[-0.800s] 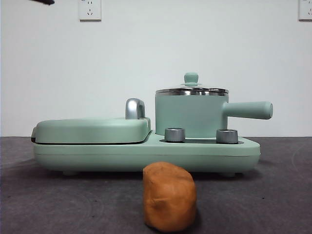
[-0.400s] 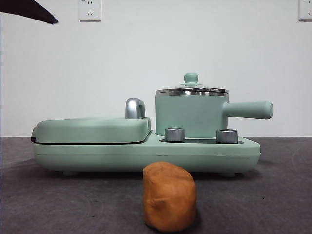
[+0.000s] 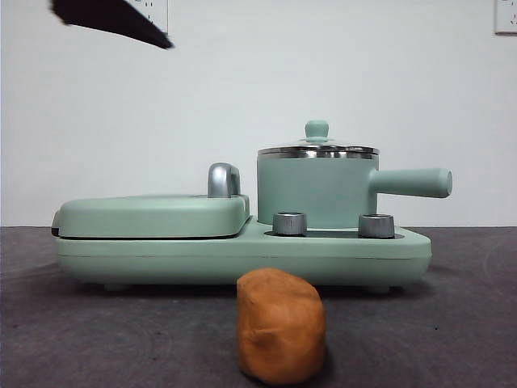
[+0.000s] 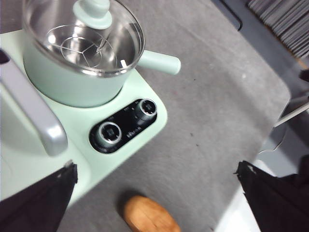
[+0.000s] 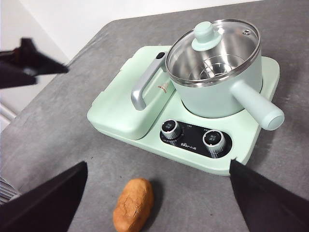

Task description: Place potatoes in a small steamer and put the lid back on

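The orange-brown potato (image 3: 281, 327) lies on the grey table in front of the appliance; it also shows in the left wrist view (image 4: 149, 216) and the right wrist view (image 5: 133, 204). The mint green steamer (image 3: 315, 192) stands on the right of the appliance base, with the glass lid (image 3: 317, 129) on it. My left gripper (image 4: 157, 166) is open and empty, high up at the left, on the griddle's side, away from the steamer (image 4: 67, 82). It shows as a black tip (image 3: 113, 20) at the front view's top left. My right gripper (image 5: 158, 166) is open and empty, high above the table.
The flat mint green griddle (image 3: 153, 216) with a chrome handle (image 3: 224, 179) is shut on the left of the base. Two steel knobs (image 3: 290, 223) sit on the base's front. The steamer's side handle (image 3: 412, 183) points right.
The black arm tip at the front view's top left has come further into the picture, moving right. The potato, steamer and lid have not moved.
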Robot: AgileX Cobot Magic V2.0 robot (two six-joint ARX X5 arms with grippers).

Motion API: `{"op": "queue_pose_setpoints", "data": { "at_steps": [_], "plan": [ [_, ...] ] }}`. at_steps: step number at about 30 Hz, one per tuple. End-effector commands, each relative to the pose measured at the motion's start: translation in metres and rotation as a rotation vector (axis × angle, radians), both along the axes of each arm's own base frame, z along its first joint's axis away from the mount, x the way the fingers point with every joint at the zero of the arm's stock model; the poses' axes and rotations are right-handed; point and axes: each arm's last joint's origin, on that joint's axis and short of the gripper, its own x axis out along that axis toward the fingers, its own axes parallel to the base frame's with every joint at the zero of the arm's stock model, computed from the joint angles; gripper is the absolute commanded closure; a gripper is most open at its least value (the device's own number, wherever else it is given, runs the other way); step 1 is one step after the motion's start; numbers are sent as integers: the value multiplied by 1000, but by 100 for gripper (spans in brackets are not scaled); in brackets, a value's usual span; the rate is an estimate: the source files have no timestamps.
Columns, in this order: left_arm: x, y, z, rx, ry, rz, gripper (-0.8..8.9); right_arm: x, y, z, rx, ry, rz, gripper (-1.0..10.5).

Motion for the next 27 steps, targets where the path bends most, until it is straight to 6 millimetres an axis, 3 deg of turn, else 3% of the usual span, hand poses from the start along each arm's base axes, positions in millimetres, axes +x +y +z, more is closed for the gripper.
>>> {"op": "queue_pose_setpoints", "data": {
  "at_steps": [1,13,19,27],
  "plan": [
    [21,-20,9,51,-47,-27,273,0,0,5,5,-16,5,477],
    [105,-96,4,190,-217,63,274,0,0,5,13,-10,5,477],
    [127,-121,-14,205,-271,51,275,0,0,5,22,-1,1,477],
    [142,-145,-36,178,-341,26,284,0,0,5,22,-1,2,477]
  ]
}}
